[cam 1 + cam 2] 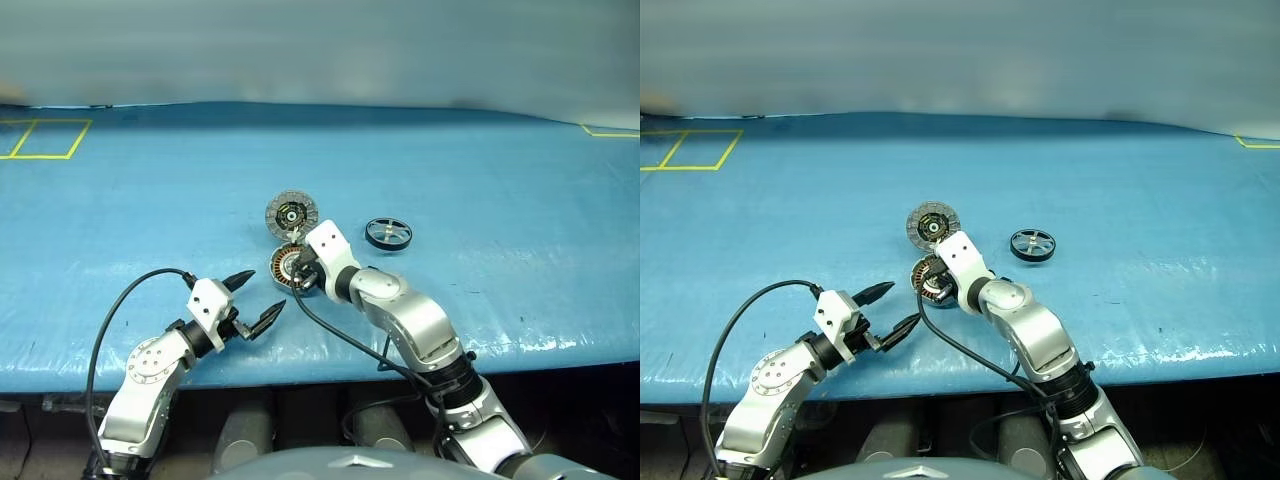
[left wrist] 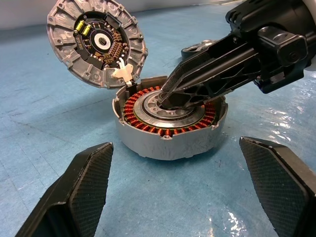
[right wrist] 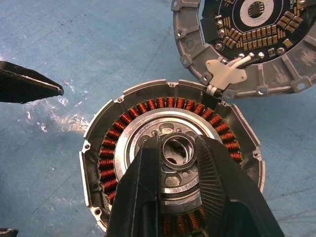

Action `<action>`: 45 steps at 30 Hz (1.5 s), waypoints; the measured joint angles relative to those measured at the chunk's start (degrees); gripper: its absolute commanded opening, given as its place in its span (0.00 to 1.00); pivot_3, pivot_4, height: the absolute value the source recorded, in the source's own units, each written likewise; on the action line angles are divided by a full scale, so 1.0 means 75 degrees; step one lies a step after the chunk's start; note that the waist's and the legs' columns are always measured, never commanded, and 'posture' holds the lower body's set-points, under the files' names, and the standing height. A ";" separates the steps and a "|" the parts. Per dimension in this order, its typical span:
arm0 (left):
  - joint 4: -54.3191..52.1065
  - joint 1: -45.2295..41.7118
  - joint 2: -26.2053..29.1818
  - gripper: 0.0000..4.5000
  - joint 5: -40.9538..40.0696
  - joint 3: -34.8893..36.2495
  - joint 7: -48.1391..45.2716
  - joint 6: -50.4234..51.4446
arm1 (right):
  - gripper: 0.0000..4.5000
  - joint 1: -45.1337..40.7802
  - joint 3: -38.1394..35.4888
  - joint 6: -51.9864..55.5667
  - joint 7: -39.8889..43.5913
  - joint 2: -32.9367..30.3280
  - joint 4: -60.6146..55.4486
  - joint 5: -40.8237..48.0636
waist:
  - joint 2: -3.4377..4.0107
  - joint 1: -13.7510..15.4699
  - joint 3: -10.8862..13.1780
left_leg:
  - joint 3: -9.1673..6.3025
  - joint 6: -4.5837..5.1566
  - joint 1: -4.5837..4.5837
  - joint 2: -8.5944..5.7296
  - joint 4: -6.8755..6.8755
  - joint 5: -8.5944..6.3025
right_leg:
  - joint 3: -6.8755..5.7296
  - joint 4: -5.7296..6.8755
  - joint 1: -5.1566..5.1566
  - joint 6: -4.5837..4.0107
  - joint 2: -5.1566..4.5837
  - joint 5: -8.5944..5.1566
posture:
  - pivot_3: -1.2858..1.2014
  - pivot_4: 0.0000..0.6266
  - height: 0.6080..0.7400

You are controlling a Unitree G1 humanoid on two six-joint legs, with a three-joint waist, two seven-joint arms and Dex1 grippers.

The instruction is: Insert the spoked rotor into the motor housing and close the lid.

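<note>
Right gripper (image 3: 178,163) pinching the motor housing's (image 1: 289,268) centre hub.
The left gripper (image 1: 255,300) is hovering spread wide at the housing's seven o'clock; the lid (image 1: 291,214) is lying open at twelve, the spoked rotor (image 1: 388,233) at two.

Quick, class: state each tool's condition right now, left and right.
Left tool: open, holding nothing.
Right tool: closed on a small metal ring at the motor housing's centre.
</note>
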 measured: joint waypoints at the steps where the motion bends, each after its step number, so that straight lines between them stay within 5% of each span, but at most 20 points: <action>1: 0.0000 0.0000 0.0000 1.00 0.0001 0.0000 0.0000 0.0001 | 0.15 0.0015 0.0014 0.0004 0.0004 0.0009 -0.0016 0.0002 | 0.0000 -0.0002 0.0000 | 0.0000 0.0000 0.0000 0.0000 0.0000 0.0000 | 0.0000 0.0000 0.0000 0.0000 0.0000 0.0000 | 0.52 0.24 1.00; 7: 0.0000 0.0001 0.0001 1.00 0.0002 0.0000 0.0001 0.0012 | 0.15 0.0068 0.0043 -0.0011 -0.0006 0.0057 -0.0035 -0.0002 | -0.0001 -0.0015 -0.0001 | 0.0001 0.0000 0.0001 0.0002 -0.0001 0.0000 | 0.0000 0.0000 0.0000 0.0000 0.0001 0.0000 | 0.52 0.24 1.00; 8: 0.0000 0.0002 0.0000 1.00 0.0003 0.0000 0.0001 0.0015 | 0.31 0.0077 0.0039 -0.0031 -0.0019 0.0058 -0.0034 -0.0006 | -0.0001 -0.0015 -0.0001 | 0.0001 0.0000 0.0001 0.0002 -0.0001 0.0000 | 0.0000 0.0000 -0.0001 0.0000 0.0001 0.0000 | 0.52 0.24 1.00; 9: 0.0000 0.0002 0.0000 1.00 0.0003 -0.0001 0.0001 0.0018 | 0.35 0.0089 0.0035 -0.0047 -0.0040 0.0064 -0.0026 -0.0010 | -0.0002 -0.0016 -0.0001 | 0.0001 0.0000 0.0001 0.0002 -0.0001 0.0000 | 0.0000 0.0001 -0.0001 0.0000 0.0001 0.0000 | 0.52 0.24 1.00; 17: 0.0000 0.0002 0.0000 1.00 0.0007 -0.0006 0.0005 0.0100 | 0.35 0.0190 -0.0144 0.0127 -0.0030 0.0228 -0.0253 0.0125 | -0.0002 -0.0005 -0.0001 | 0.0004 0.0000 -0.0008 0.0001 -0.0002 0.0000 | 0.0002 0.0001 -0.0028 0.0000 -0.0001 0.0000 | 0.52 0.24 1.00; 23: 0.0006 -0.0029 0.0001 1.00 0.0008 -0.0009 -0.0004 0.0117 | 0.01 0.0207 -0.0341 0.0504 -0.0111 0.0340 -0.0987 0.0336 | -0.0002 0.0003 -0.0001 | 0.0007 0.0000 -0.0007 0.0002 -0.0004 0.0000 | 0.0004 0.0002 -0.0038 0.0001 0.0000 0.0001 | 0.52 0.24 1.00; 45: 0.0157 -0.0108 -0.0006 1.00 0.0016 -0.0043 0.0002 0.0115 | 0.00 -0.0437 0.0780 0.1303 -0.0731 0.0213 -0.0847 -0.0324 | -0.0005 -0.0007 -0.0003 | 0.0014 0.0000 -0.0006 0.0002 -0.0003 0.0000 | 0.0007 0.0003 -0.0045 0.0001 -0.0001 0.0005 | 0.52 0.24 1.00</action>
